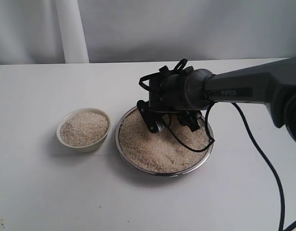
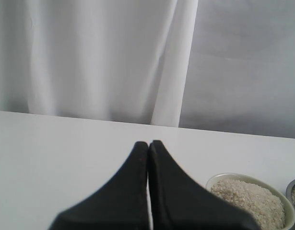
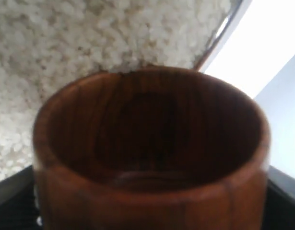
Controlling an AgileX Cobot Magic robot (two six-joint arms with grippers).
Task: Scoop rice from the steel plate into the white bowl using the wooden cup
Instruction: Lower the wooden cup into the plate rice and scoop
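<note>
My right gripper (image 1: 172, 125) hangs low over the steel plate (image 1: 162, 173), which holds a broad bed of rice (image 1: 152, 149). It is shut on the wooden cup (image 3: 152, 201), whose dark inside looks empty in the right wrist view; its black fingers (image 3: 13, 201) show at the cup's sides. Rice (image 3: 89, 38) and the plate rim (image 3: 219, 40) lie just beyond the cup's mouth. The arm hides the cup in the exterior view. The white bowl (image 1: 85, 147), left of the plate, is heaped with rice (image 1: 84, 128). My left gripper (image 2: 148, 143) is shut and empty, off the exterior view.
The white table (image 1: 42, 192) spreads around both dishes. A pale curtain (image 1: 70, 29) hangs behind its far edge. The right arm's black cable (image 1: 263, 154) trails over the table to the right of the plate. The left wrist view catches the bowl (image 2: 248, 176).
</note>
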